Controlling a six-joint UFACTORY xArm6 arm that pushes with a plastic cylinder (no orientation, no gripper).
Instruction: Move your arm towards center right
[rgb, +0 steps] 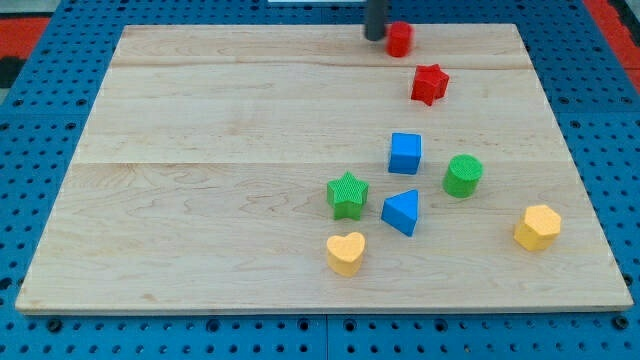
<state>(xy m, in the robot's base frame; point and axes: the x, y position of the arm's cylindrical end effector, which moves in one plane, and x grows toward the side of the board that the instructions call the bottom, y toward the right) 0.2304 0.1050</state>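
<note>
Wooden board (200, 150), my tip (375, 38) beside red cylinder (400, 39)

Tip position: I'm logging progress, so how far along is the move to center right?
Nothing looks done: my tip sits at the view's top edge, just left of the red cylinder. Left: travelling down and rightward to the board's center right, past the red star.

A laboratory bench setup is showing: a wooden board (200, 150) is lying on a blue perforated mounting plate (40, 120).
</note>
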